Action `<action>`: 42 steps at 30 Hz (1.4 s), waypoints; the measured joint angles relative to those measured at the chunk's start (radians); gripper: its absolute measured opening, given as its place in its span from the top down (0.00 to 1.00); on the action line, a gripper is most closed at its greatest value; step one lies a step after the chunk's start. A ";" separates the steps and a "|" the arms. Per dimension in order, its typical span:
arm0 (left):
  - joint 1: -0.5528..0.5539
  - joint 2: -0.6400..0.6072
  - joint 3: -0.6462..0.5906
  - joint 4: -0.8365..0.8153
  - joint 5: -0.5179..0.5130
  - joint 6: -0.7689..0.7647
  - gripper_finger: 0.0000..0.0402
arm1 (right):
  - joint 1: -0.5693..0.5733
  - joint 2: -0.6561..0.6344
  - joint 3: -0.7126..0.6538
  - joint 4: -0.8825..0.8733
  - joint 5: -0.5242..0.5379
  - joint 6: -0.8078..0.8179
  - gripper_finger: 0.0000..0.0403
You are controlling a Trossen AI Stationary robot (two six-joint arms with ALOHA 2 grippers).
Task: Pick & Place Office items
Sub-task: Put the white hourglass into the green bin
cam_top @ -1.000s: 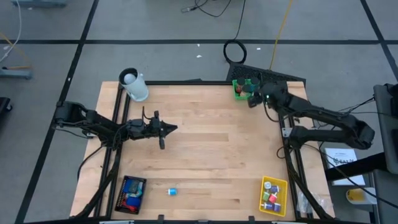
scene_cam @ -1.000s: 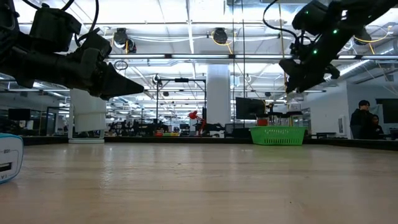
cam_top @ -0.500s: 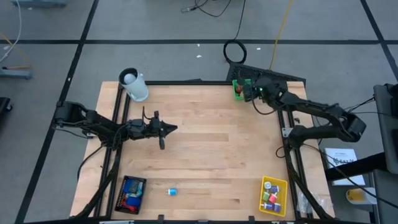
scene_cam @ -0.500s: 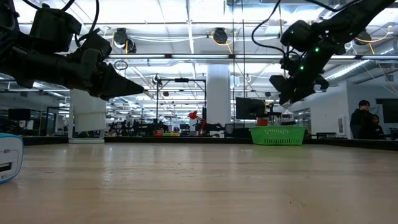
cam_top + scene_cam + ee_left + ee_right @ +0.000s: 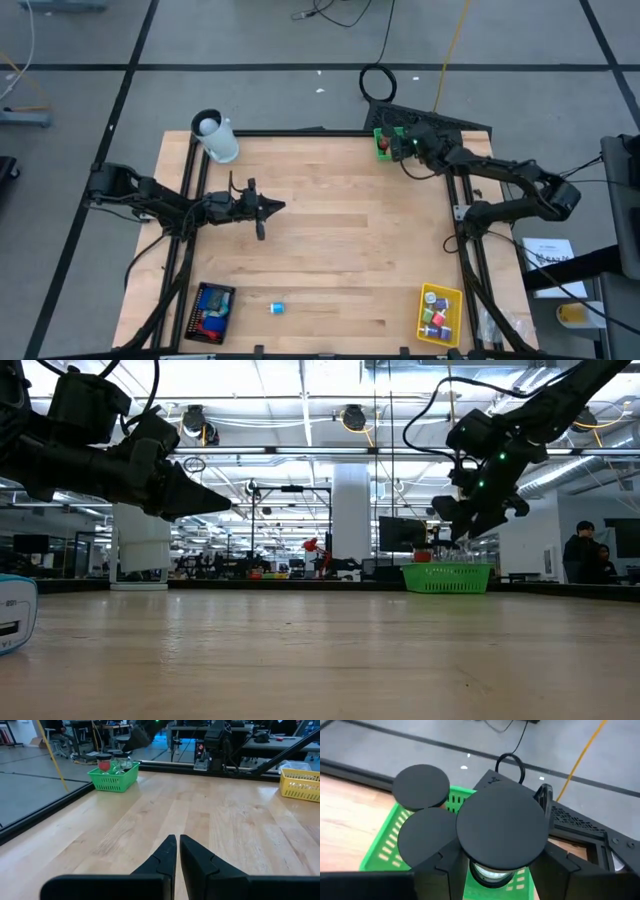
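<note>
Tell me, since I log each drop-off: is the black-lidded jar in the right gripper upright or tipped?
Upright. In the right wrist view the jar's flat lid faces up between the right gripper's fingers, above the green tray.

free: table centre (image 5: 340,240) bare | blocked: green tray (image 5: 385,140) far corner, white cup (image 5: 215,135) opposite far corner

We saw a small blue block (image 5: 277,308) lying alone on the table's near edge; three dark round discs (image 5: 421,786) sat in the green tray.
</note>
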 joint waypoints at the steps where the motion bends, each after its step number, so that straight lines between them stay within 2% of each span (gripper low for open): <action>1: 0.000 0.000 0.000 0.000 0.000 0.000 0.92 | 0.000 0.000 -0.013 0.021 0.003 0.004 0.59; 11: 0.000 0.000 0.000 0.000 0.000 0.000 0.92 | 0.000 -0.005 -0.047 0.080 -0.013 0.014 0.59; 24: 0.000 0.000 0.000 0.000 0.000 0.001 0.92 | 0.000 -0.127 -0.052 0.025 -0.016 0.014 0.59; 32: 0.000 0.000 0.000 0.000 0.000 0.000 0.92 | -0.005 -0.125 -0.190 0.235 -0.017 0.028 0.59; 42: 0.000 0.000 0.000 0.000 0.000 0.001 0.92 | -0.038 -0.126 -0.229 0.266 -0.045 0.048 0.59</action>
